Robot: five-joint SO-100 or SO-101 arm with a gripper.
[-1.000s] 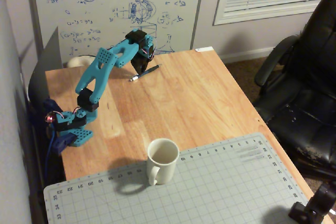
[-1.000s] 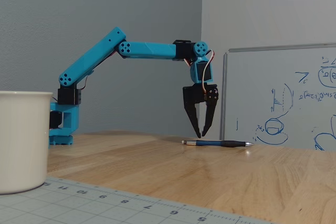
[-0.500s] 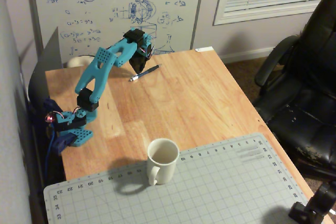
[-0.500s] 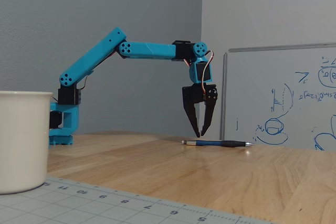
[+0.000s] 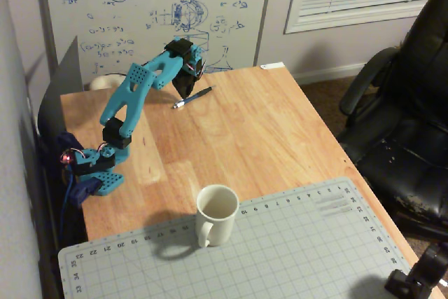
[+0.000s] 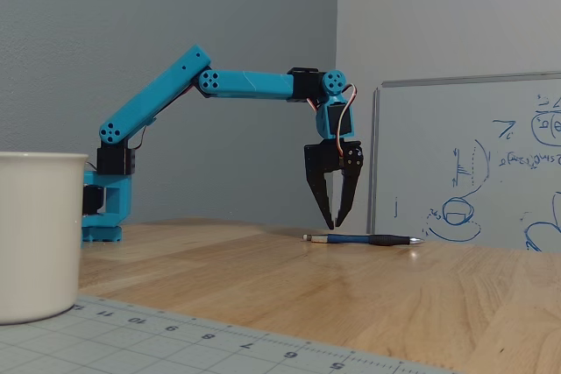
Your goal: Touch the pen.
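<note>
The pen (image 5: pixel 194 97) is thin and dark with a silvery tip. It lies at an angle on the wooden table (image 5: pixel 273 131) near the far edge, and also shows in the other fixed view (image 6: pixel 364 238). My blue arm reaches out from its base at the left. The black gripper (image 5: pixel 184 91) points down over the pen's rear part. In the low fixed view the gripper (image 6: pixel 335 225) hangs with its tips just above the table, close to the pen's left end. Its fingers are a little apart and hold nothing. I cannot tell whether they touch the pen.
A white mug (image 5: pixel 217 213) stands at the near side on the edge of a grey cutting mat (image 5: pixel 301 243). A whiteboard (image 5: pixel 154 12) leans against the wall behind the table. A black office chair (image 5: pixel 406 124) stands to the right.
</note>
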